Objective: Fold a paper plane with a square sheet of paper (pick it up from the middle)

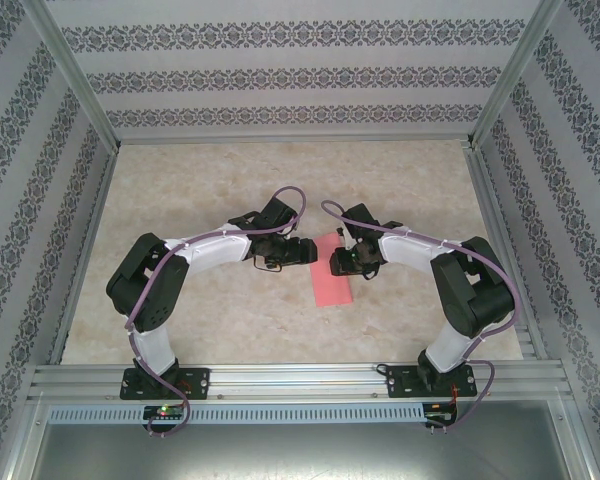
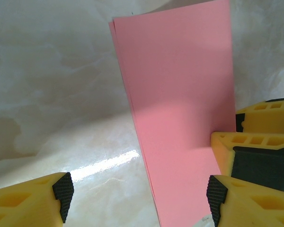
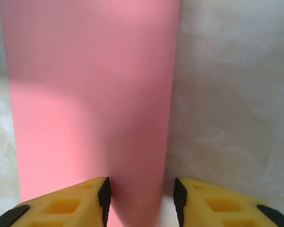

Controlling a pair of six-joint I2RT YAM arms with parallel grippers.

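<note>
1. My left pincer [image 2: 139,196] stood wide, with nothing between its jaws.
2. My right pincer [image 3: 141,196] stood partly apart and gripped nothing. One finger sat over the pink sheet of paper [image 1: 332,277], the other over bare table [image 1: 230,180].
3. The sheet of paper, folded into a narrow double-layered strip, lay flat near the table's middle, just right of the left pincer, its long side running near to far.
</note>
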